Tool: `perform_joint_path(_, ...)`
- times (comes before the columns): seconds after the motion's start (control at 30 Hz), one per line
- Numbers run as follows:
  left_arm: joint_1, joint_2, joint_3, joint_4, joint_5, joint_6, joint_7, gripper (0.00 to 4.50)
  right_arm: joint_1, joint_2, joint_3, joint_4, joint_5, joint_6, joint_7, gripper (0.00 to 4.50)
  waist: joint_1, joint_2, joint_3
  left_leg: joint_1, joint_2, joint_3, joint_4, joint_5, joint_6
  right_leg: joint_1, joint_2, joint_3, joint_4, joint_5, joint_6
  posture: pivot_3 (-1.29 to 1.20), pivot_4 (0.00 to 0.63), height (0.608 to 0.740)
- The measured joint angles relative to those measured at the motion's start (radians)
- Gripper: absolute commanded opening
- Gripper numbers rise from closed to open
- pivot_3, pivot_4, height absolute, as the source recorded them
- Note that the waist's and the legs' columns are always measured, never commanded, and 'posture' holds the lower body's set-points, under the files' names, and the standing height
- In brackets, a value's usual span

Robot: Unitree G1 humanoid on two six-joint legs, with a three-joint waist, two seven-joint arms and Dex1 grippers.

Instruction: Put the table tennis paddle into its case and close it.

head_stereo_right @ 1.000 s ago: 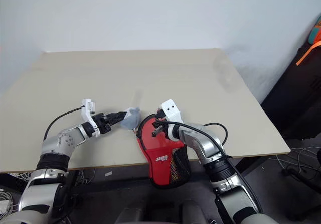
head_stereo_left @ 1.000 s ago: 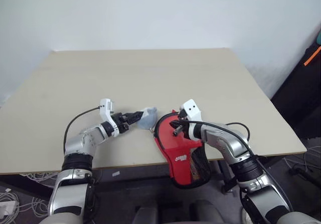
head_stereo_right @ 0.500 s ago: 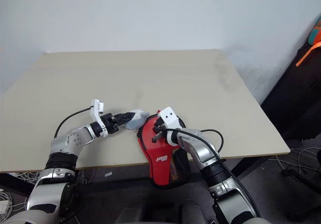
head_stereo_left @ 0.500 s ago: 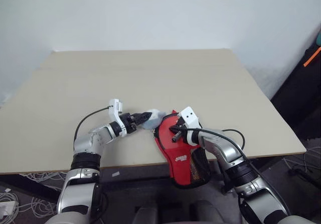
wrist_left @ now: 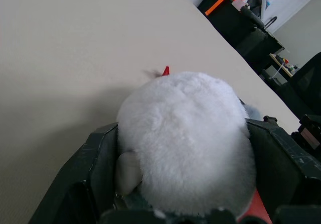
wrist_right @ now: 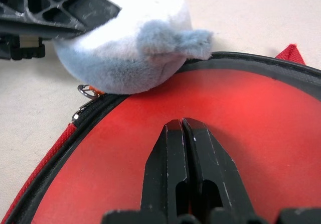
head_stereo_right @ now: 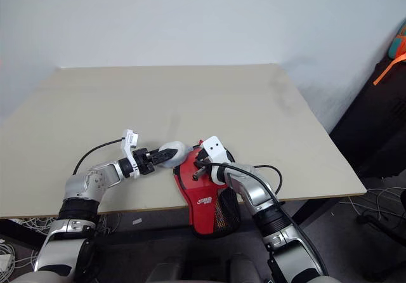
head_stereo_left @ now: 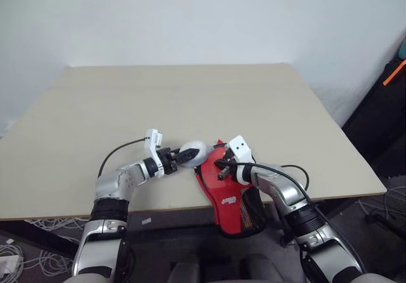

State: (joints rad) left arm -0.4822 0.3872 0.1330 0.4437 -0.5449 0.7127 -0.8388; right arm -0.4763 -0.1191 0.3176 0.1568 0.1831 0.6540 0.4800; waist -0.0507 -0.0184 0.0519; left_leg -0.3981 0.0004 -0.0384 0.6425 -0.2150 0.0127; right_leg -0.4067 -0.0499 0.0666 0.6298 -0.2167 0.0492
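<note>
The red case (head_stereo_left: pixel 226 188) lies at the table's near edge, and its black mesh end (head_stereo_left: pixel 251 212) hangs over the edge. My right gripper (head_stereo_left: pixel 220 166) is shut, with its fingertips (wrist_right: pixel 183 128) resting on the case's red top. My left gripper (head_stereo_left: pixel 184 156), part open, holds a fluffy greyish-white ball (wrist_left: pixel 185 133), which sits right against the case's black rim (wrist_right: pixel 251 66). A small metal zip pull (wrist_right: pixel 85 91) shows beside the ball. The table tennis paddle is hidden.
The pale table (head_stereo_left: pixel 190 99) stretches away behind the case. Thin black cables run along both arms (head_stereo_left: pixel 120 148). To the right of the table stands dark furniture with an orange strap (head_stereo_left: pixel 394 72). Loose cables lie on the floor at the lower left (head_stereo_left: pixel 25 232).
My left gripper has carried the ball to the right, up against the case's rim. My right gripper has sunk slightly onto the case and stays shut.
</note>
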Motion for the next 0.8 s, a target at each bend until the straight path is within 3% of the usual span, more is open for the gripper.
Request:
perform_joint_path(0.1, 0.000, 0.000, 0.001, -0.001, 0.000, 0.005, 0.000, 3.19, 0.000, 0.005, -0.006, 0.004, 0.000, 0.000, -0.001, 0.00, 0.000, 0.000, 0.000, 0.000, 0.000, 0.000, 0.000, 0.000, 0.000, 0.000, 0.000, 0.000, 0.000, 0.000, 0.000, 0.00, 0.000, 0.739)
perform_joint_path(0.3, 0.000, -0.003, 0.009, -0.001, -0.001, 0.014, 0.000, 1.26, -0.001, 0.006, -0.011, 0.007, -0.004, 0.000, -0.001, 0.00, 0.000, 0.000, 0.000, 0.000, 0.000, 0.000, 0.000, 0.000, 0.000, 0.000, 0.000, 0.000, 0.000, 0.000, 0.000, 0.00, 0.000, 0.739)
perform_joint_path(0.4, 0.000, -0.006, 0.015, -0.001, -0.003, 0.020, 0.001, 0.58, -0.001, 0.006, -0.013, 0.007, -0.008, 0.000, 0.000, 0.00, 0.000, 0.000, 0.000, 0.000, 0.000, 0.000, 0.000, 0.000, 0.000, 0.000, 0.000, 0.000, 0.000, 0.000, 0.000, 0.00, 0.000, 0.739)
perform_joint_path(0.5, 0.000, -0.007, 0.019, 0.000, -0.002, 0.019, 0.001, 0.32, -0.001, 0.006, -0.014, 0.007, -0.010, 0.001, 0.001, 0.00, 0.000, 0.000, 0.000, 0.000, 0.000, 0.000, 0.000, 0.000, 0.000, 0.001, 0.000, 0.000, 0.000, 0.000, 0.000, 0.00, 0.000, 0.739)
perform_joint_path(0.8, -0.112, 0.013, 0.042, 0.143, 0.023, -0.041, 0.009, 0.32, 0.004, 0.006, -0.009, 0.015, -0.029, -0.029, 0.013, 0.00, -0.001, 0.000, 0.000, 0.001, 0.000, 0.000, 0.000, 0.000, 0.000, 0.000, 0.000, 0.000, 0.000, 0.000, 0.000, 0.00, 0.000, 0.739)
